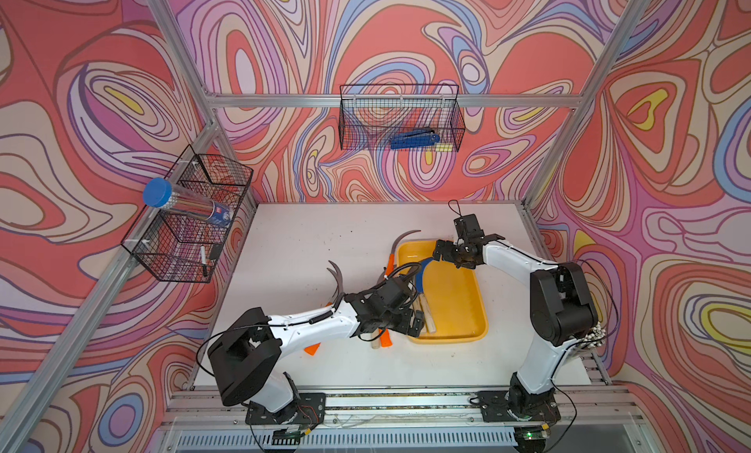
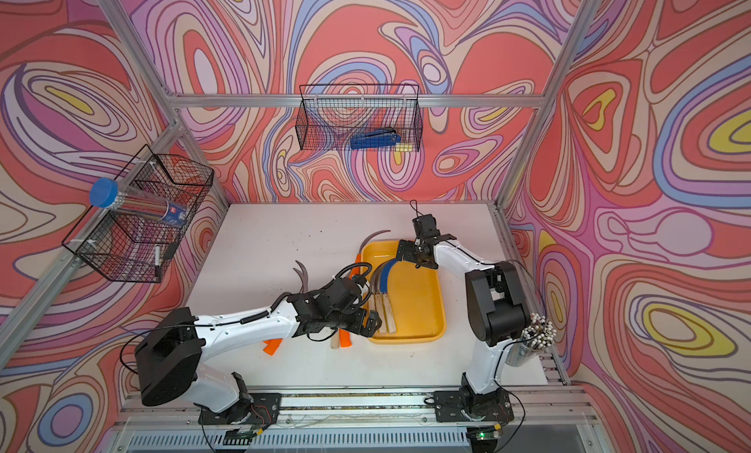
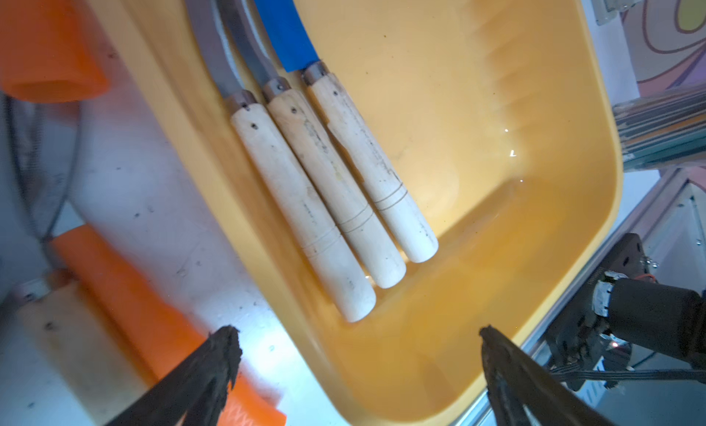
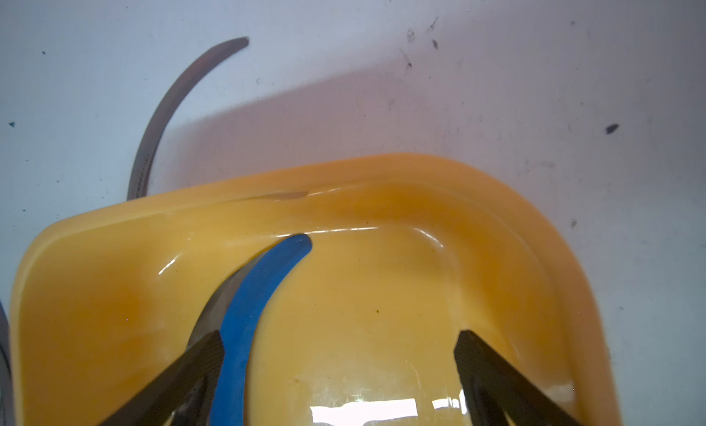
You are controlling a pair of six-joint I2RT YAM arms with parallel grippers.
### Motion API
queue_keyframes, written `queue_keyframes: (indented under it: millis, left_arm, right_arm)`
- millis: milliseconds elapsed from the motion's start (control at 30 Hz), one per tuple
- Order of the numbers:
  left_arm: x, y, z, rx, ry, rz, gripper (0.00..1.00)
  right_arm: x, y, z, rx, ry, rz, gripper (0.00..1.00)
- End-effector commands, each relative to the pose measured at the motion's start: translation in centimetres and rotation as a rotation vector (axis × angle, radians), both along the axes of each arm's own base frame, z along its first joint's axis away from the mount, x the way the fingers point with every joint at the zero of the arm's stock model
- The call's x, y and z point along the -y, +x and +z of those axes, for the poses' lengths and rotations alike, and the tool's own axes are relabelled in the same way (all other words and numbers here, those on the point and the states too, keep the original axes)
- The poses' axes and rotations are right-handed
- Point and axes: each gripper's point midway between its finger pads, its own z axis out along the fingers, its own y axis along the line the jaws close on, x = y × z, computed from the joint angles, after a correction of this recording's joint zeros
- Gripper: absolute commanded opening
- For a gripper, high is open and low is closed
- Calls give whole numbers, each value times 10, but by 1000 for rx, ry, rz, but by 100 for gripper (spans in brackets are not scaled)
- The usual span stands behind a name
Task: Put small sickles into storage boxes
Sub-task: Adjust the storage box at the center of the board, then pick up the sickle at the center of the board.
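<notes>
The yellow storage box [image 1: 459, 304] [image 2: 418, 308] lies right of the table's middle. Three pale wood-handled small sickles [image 3: 336, 187] lie side by side in it along its left wall, one with a blue blade [image 4: 252, 301] [image 2: 390, 268]. My left gripper [image 3: 357, 338] [image 1: 414, 325] hovers open over the tray's near-left corner, holding nothing. Over the tray's far end my right gripper [image 4: 340, 342] [image 1: 441, 252] stands open and empty. More sickles lie on the table left of the tray: a grey blade [image 4: 172, 110] [image 1: 406, 237], orange handles [image 3: 153, 328] [image 1: 313, 348] and curved blades [image 1: 337, 276].
A black mesh basket [image 1: 400, 117] on the back wall holds a blue tool [image 1: 414, 139]. A second mesh basket [image 1: 191, 219] on the left wall holds a clear tube with a blue cap [image 1: 156, 191]. A cup of sticks [image 2: 536, 333] stands to the right of the right arm.
</notes>
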Motion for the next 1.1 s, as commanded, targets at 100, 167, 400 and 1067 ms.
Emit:
queue_keyframes:
  millis: [100,167,400,1067]
  left_arm:
    - [-48,0,4,43,212,70,100]
    - [-56,1,4,50,238,94,100]
    - [-81,1,0,51,333,169,99]
    - [-94,-4,-50,-74,340,251,49]
  right_arm:
    - [-3,-18,34,58,25,17,98]
    - [-7,-25,39,69,22,28,98]
    - [-29,-49,60,124,-4,88,98]
    - [-52,-87,62,148,54,141,98]
